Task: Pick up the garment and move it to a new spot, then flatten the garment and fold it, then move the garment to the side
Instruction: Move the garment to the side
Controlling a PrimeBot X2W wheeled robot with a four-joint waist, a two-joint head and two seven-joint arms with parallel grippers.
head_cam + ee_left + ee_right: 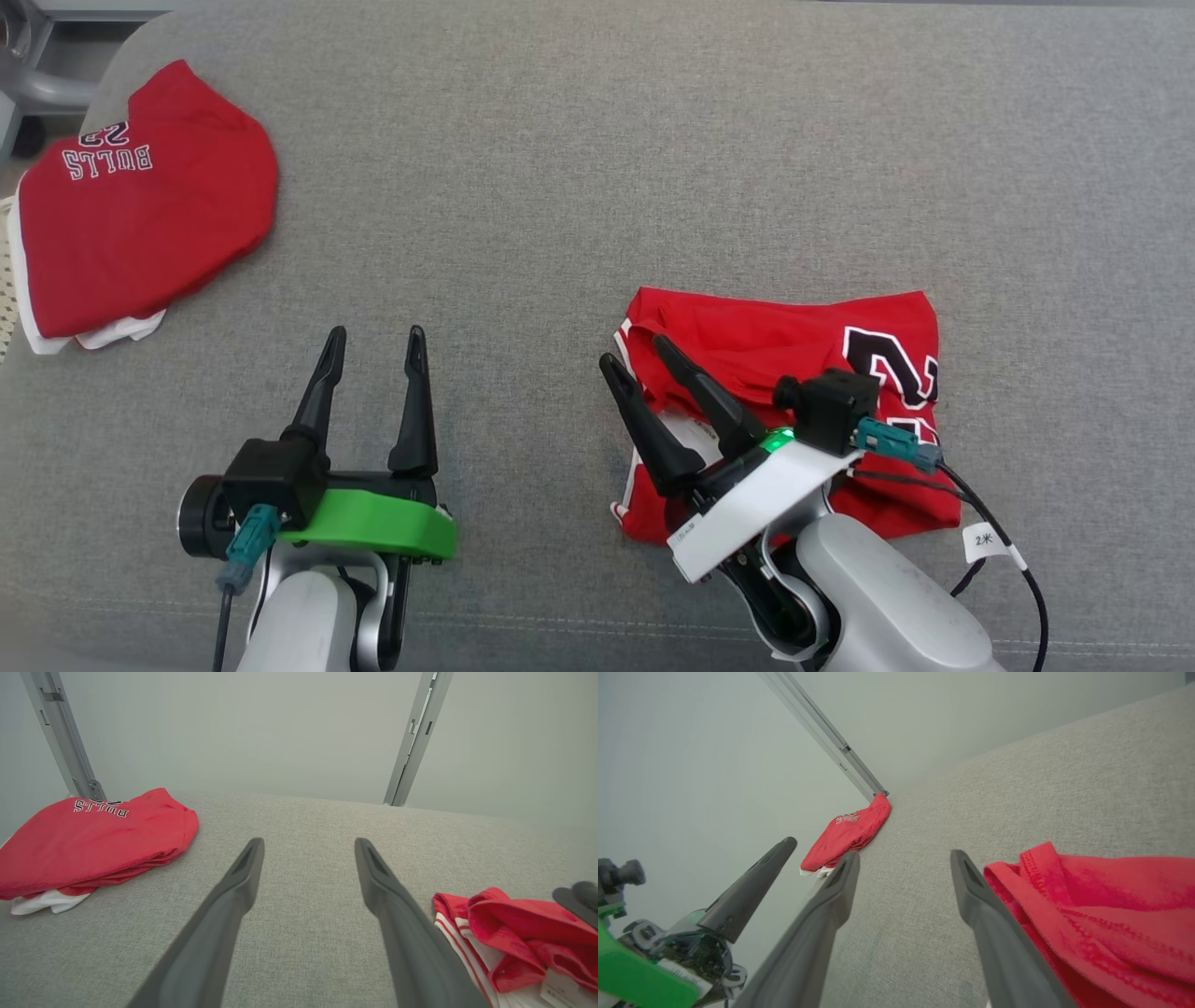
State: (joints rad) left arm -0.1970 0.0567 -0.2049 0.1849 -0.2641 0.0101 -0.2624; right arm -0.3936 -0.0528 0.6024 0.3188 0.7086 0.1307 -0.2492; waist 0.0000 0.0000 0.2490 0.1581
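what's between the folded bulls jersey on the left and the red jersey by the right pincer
Bare grey upholstery, plain in the head view; the left pincer is over that stretch.

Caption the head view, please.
Left pincer open over grey surface; right pincer open over a red jersey; folded pile far left.

Lab test rig; grey cloth bench (653, 140), alu frame posts (415, 742), plain walls (243, 728).
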